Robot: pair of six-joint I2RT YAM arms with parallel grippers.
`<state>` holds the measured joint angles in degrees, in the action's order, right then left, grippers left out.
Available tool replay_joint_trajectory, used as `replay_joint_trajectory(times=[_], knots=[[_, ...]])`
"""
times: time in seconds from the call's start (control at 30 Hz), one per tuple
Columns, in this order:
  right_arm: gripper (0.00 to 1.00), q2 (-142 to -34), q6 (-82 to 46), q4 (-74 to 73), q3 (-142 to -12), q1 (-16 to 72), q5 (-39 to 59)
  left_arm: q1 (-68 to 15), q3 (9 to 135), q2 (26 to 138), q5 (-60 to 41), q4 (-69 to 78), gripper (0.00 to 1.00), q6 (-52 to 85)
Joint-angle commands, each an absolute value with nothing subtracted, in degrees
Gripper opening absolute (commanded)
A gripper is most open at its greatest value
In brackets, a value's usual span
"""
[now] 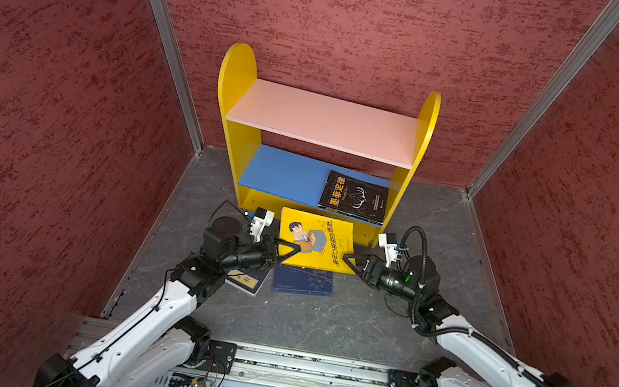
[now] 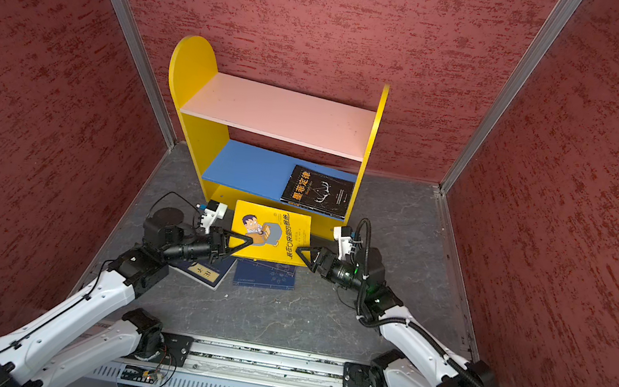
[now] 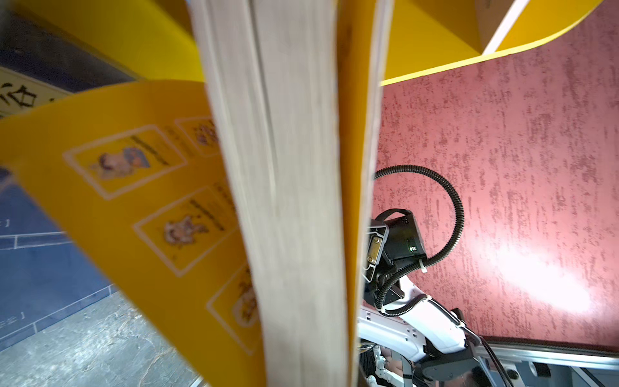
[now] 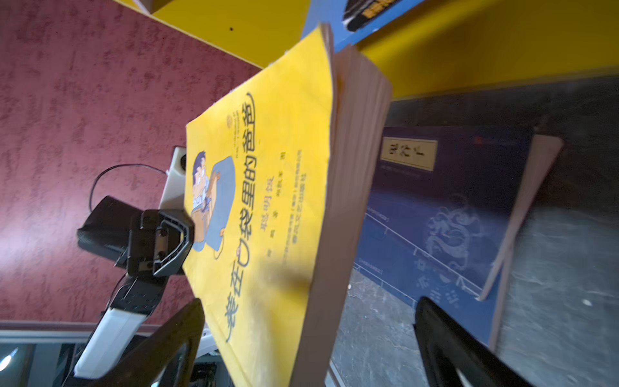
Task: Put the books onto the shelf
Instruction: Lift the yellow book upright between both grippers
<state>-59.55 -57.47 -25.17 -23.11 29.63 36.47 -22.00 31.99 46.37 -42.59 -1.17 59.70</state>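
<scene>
The left claw [image 1: 292, 251] is clamping the left edge of the yellow book [image 1: 315, 241] and is holding it tilted above the desk [image 1: 319, 331], just in front of the shelf [image 1: 238, 78]. The right claw [image 1: 347, 260] is standing with its jaws wide apart around the book's opposite corner, gripping nothing. The step in hand appears to be a two-claw carry to the blue lower board [image 1: 281, 175], where the black book [image 1: 354, 195] is already lying flat at the right end. For a clean carry, the right claw should be closing on the page block and both covers together, since one cover is splaying away from the pages in the left wrist view. The book should be entering level, left of the black book. Two navy books [image 1: 302, 281] are lying on the desk beneath.
</scene>
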Motion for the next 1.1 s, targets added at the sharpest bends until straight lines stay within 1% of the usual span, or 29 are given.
replay_joint_trajectory(times=[0.0, 0.1, 0.2, 0.3, 0.4, 0.63, 0.73, 0.93, 0.97, 1.0, 1.07], knots=[[0.97, -59.04, -63.26, -32.29, -21.28, 29.44, 42.16, -20.78, 34.79, 45.72, -49.03, 6.33, 0.02, 59.11], [0.94, -59.98, -69.07, -39.71, -20.10, 29.44, 43.96, -20.73, 34.90, 46.44, -50.94, 9.28, 0.02, 58.28], [0.89, -60.38, -71.59, -42.97, -19.91, 29.44, 44.56, -20.72, 34.85, 46.74, -51.84, 11.16, 0.02, 57.73], [0.81, -59.90, -72.16, -43.67, -20.05, 29.44, 44.40, -20.73, 34.33, 46.58, -52.57, 13.20, 0.02, 57.64], [0.69, -59.60, -73.31, -45.22, -20.04, 29.44, 44.37, -20.66, 34.26, 46.73, -53.29, 13.99, 0.02, 57.41], [0.35, -58.81, -75.21, -46.63, -19.97, 29.44, 44.09, -20.34, 34.52, 47.81, -53.99, 14.34, 0.02, 56.96], [0.25, -58.19, -75.51, -46.69, -19.68, 29.49, 43.43, -20.04, 34.72, 47.97, -53.97, 14.00, 0.03, 56.46], [0.18, -56.83, -75.17, -45.50, -19.47, 29.44, 41.11, -19.29, 35.41, 49.16, -52.63, 10.58, 0.05, 55.35], [0.17, -56.71, -74.91, -45.22, -19.48, 29.44, 40.63, -19.22, 35.50, 49.29, -52.34, 9.81, 0.07, 55.24], [0.16, -56.54, -74.85, -45.23, -19.30, 29.44, 39.87, -19.16, 35.60, 49.31, -51.66, 8.87, 0.13, 55.11], [0.16, -56.43, -74.78, -45.91, -18.94, 29.44, 38.79, -19.16, 35.37, 48.83, -50.53, 7.39, 0.15, 54.86]])
